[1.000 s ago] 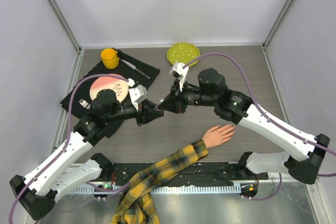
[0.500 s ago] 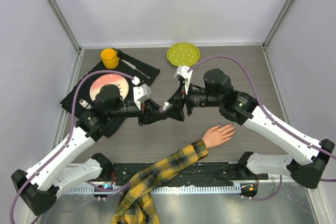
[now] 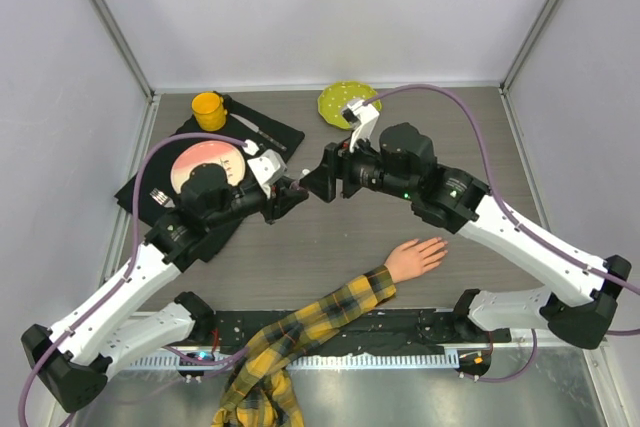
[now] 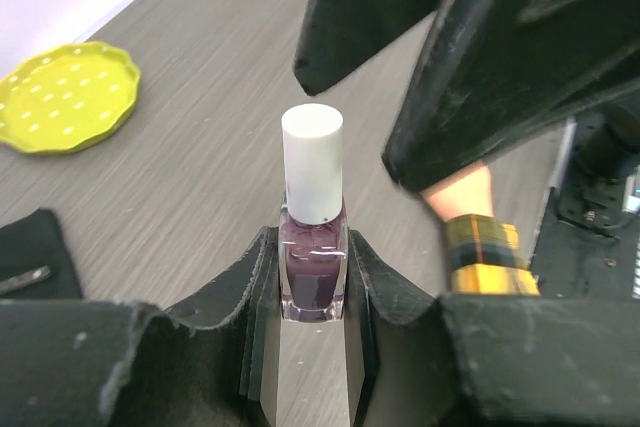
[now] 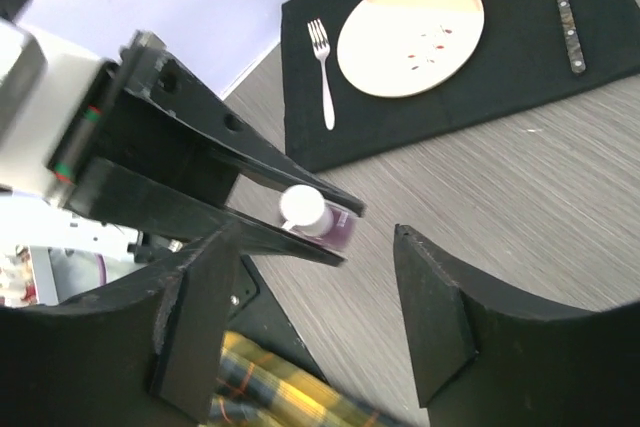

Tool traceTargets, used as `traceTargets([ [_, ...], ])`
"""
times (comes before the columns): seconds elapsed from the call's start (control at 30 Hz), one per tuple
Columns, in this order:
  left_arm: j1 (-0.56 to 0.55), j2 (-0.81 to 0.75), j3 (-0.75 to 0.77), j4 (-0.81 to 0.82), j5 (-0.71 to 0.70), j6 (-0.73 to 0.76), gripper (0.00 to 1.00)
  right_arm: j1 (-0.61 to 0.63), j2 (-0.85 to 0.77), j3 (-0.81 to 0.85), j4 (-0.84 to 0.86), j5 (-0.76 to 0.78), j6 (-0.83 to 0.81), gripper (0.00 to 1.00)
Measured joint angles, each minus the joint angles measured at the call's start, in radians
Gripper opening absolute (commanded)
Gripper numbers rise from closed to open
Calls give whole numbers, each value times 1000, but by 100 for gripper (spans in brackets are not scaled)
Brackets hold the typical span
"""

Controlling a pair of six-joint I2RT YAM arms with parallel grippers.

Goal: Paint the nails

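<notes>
**Over mid-table: bottle clamped on the left, right jaws spread**

Over the middle of the table we see the left gripper (image 4: 312, 282) pinched tight on a small polish bottle (image 4: 313, 272) of dark purple. The bottle is upright, its white cap (image 4: 312, 161) standing clear above the fingers. Facing it, close to the cap, our right gripper (image 5: 315, 277) stands wide and holds nothing.

Nearer the arm bases lies the mannequin hand (image 3: 412, 258), its plaid sleeve (image 3: 335, 315) trailing toward the near edge. The nails (image 3: 440, 244) sit at fingertips pointing right, well apart from both grippers, too small for us to tell their colour. A yellow plate (image 3: 349, 103) rests at the far side.
</notes>
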Motion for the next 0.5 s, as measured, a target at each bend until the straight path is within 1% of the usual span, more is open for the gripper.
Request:
traceTargets([
  [0.27,0,-2,-24,2,-108,6,0,39,115,92,-1,84,24,40],
  [0.43,0,-11,-30,11,-123,2,0,42,152,104,-3,98,25,37],
  [0.47,0,-15,-32,14,-124,0,0,42,155,104,-5,99,25,31],
  [0.5,0,-17,-34,16,-124,-2,0,42,156,104,-6,101,25,28],
])
